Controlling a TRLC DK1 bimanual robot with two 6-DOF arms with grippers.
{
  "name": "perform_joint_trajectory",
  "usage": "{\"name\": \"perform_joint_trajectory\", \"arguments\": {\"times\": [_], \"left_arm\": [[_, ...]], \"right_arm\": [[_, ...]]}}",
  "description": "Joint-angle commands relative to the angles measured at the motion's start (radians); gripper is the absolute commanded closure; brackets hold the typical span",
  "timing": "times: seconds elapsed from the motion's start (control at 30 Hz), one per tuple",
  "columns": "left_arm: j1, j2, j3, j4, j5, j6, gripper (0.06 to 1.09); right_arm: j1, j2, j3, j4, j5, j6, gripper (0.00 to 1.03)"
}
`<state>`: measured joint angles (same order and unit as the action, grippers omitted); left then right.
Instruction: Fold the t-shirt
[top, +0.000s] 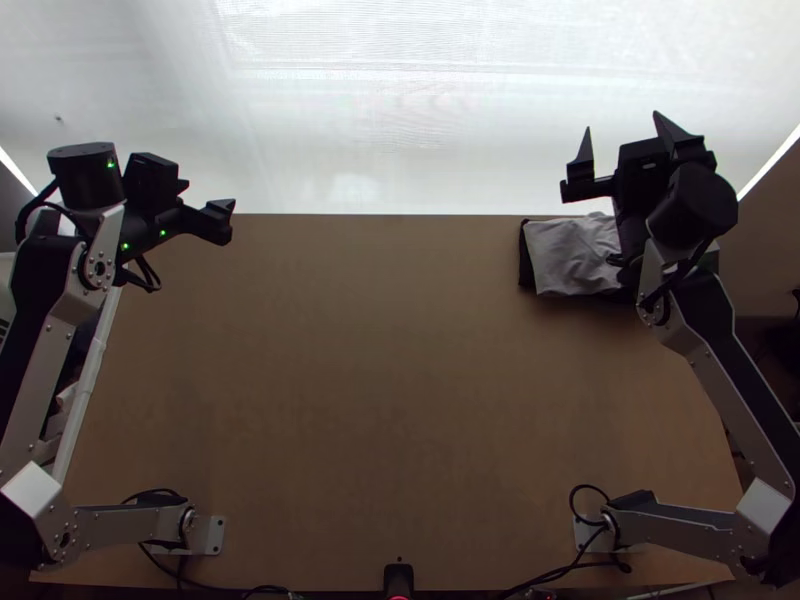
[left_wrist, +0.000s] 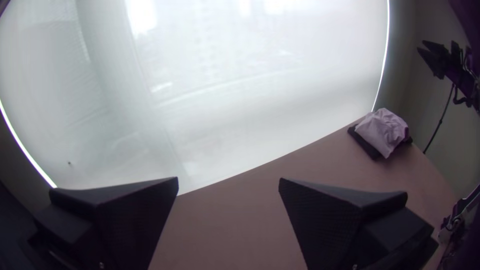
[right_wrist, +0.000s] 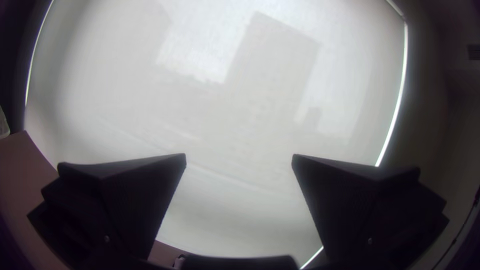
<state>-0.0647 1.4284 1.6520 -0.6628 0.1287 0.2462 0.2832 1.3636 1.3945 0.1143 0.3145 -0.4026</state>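
Note:
At the table's far right in the top view lies a pale cloth (top: 570, 252), wrinkled and bunched in a small heap, on a dark folded cloth (top: 526, 268). Which one is the t-shirt I cannot tell. My right gripper (top: 622, 124) is open beyond the pile, its arm hiding the pile's right part. Over the far left edge my left gripper (top: 208, 198) is open, well away from the cloths. The left wrist view has my left gripper (left_wrist: 228, 178) empty, and the pale cloth (left_wrist: 384, 131) far off. In the right wrist view my right gripper (right_wrist: 239, 155) holds nothing.
The wooden table (top: 380, 380) has a wide bare stretch between the arms. A bright translucent screen (top: 400, 120) stands along its far edge. Cables (top: 560, 572) run by the arm bases, and a small black device (top: 398, 578) sits at the near edge.

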Motion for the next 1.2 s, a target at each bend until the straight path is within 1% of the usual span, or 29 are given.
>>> {"name": "perform_joint_trajectory", "arguments": {"times": [0.0, 0.03, 0.07, 0.1, 0.17, 0.2, 0.23, 0.27, 0.3, 0.37, 0.4, 0.43, 0.47, 0.53, 0.6, 0.67, 0.7, 0.73, 0.77, 0.8, 0.83, 0.87, 0.93, 0.97, 1.03, 1.07, 1.17], "left_arm": [[-0.026, -0.175, -0.181, 0.074, -0.087, -0.062, 0.11], [-0.029, -0.195, -0.201, 0.074, -0.086, -0.064, 0.1], [-0.038, -0.212, -0.219, 0.057, -0.084, -0.065, 0.1], [-0.061, -0.226, -0.238, 0.031, -0.08, -0.041, 0.1], [-0.05, -0.258, -0.279, 0.035, -0.078, -0.033, 0.1], [-0.052, -0.278, -0.302, 0.04, -0.08, -0.024, 0.1], [-0.041, -0.298, -0.337, 0.066, -0.08, -0.019, 0.1], [-0.04, -0.322, -0.377, 0.077, -0.08, 0.004, 0.1], [-0.038, -0.352, -0.423, 0.085, -0.098, 0.018, 0.1], [-0.037, -0.454, -0.569, 0.216, -0.184, 0.001, 0.1], [-0.04, -0.526, -0.667, 0.338, -0.193, -0.008, 0.1], [-0.04, -0.585, -0.738, 0.393, -0.195, -0.008, 0.1], [-0.035, -0.634, -0.801, 0.422, -0.193, -0.016, 0.1], [-0.032, -0.707, -0.899, 0.465, -0.192, -0.059, 0.1], [-0.027, -0.796, -1.006, 0.512, -0.182, -0.15, 0.1], [-0.023, -0.911, -1.129, 0.577, -0.182, -0.148, 0.1], [-0.018, -0.973, -1.204, 0.675, -0.184, -0.159, 0.1], [-0.007, -1.031, -1.272, 0.738, -0.186, -0.162, 0.1], [-0.006, -1.088, -1.325, 0.767, -0.189, -0.154, 0.1], [0.006, -1.12, -1.373, 0.827, -0.189, -0.153, 0.1], [0.011, -1.139, -1.397, 0.824, -0.184, -0.151, 0.1], [0.006, -1.171, -1.41, 0.787, -0.17, -0.142, 0.1], [0.002, -1.237, -1.456, 0.799, -0.155, -0.139, 0.1], [0.0, -1.284, -1.477, 0.775, -0.133, -0.134, 0.1], [0.009, -1.385, -1.534, 0.776, -0.13, -0.133, 0.1], [0.008, -1.428, -1.543, 0.718, -0.13, -0.133, 0.1], [0.023, -1.432, -1.552, 0.667, -0.133, -0.14, 0.1]], "right_arm": [[0.18, -0.129, -0.1, 0.096, 0.313, -0.096, 0.04], [0.18, -0.167, -0.157, 0.145, 0.298, -0.096, 0.04], [0.174, -0.201, -0.218, 0.22, 0.264, -0.097, 0.04], [0.171, -0.247, -0.284, 0.255, 0.199, -0.094, 0.04], [0.157, -0.351, -0.402, 0.274, 0.038, -0.074, 0.04], [0.155, -0.399, -0.462, 0.295, -0.008, -0.062, 0.04], [0.159, -0.445, -0.523, 0.329, -0.034, -0.062, 0.04], [0.163, -0.485, -0.578, 0.363, -0.037, -0.05, 0.04], [0.171, -0.524, -0.632, 0.384, -0.038, -0.012, 0.04], [0.177, -0.607, -0.761, 0.467, -0.048, 0.044, 0.04], [0.177, -0.649, -0.824, 0.484, -0.054, 0.064, 0.04], [0.177, -0.692, -0.885, 0.487, -0.063, 0.091, 0.04], [0.177, -0.755, -0.957, 0.487, -0.086, 0.113, 0.04], [0.175, -0.877, -1.075, 0.484, -0.134, 0.117, 0.04], [0.174, -1.038, -1.192, 0.463, -0.176, 0.127, 0.04], [0.171, -1.224, -1.293, 0.404, -0.203, 0.128, 0.04], [0.171, -1.313, -1.302, 0.298, -0.213, 0.133, 0.04], [0.175, -1.367, -1.304, 0.211, -0.218, 0.153, 0.04], [0.169, -1.367, -1.302, 0.191, -0.218, 0.165, 0.04], [0.154, -1.365, -1.302, 0.186, -0.218, 0.176, 0.04], [0.142, -1.365, -1.304, 0.173, -0.219, 0.191, 0.04], [0.132, -1.364, -1.304, 0.166, -0.221, 0.197, 0.04], [0.131, -1.362, -1.306, 0.15, -0.235, 0.223, 0.04], [0.132, -1.362, -1.306, 0.133, -0.241, 0.229, 0.04], [0.131, -1.361, -1.306, 0.084, -0.249, 0.232, 0.04], [0.131, -1.362, -1.306, 0.061, -0.249, 0.234, 0.04], [0.099, -1.362, -1.306, -0.004, -0.249, 0.239, 0.04]]}}
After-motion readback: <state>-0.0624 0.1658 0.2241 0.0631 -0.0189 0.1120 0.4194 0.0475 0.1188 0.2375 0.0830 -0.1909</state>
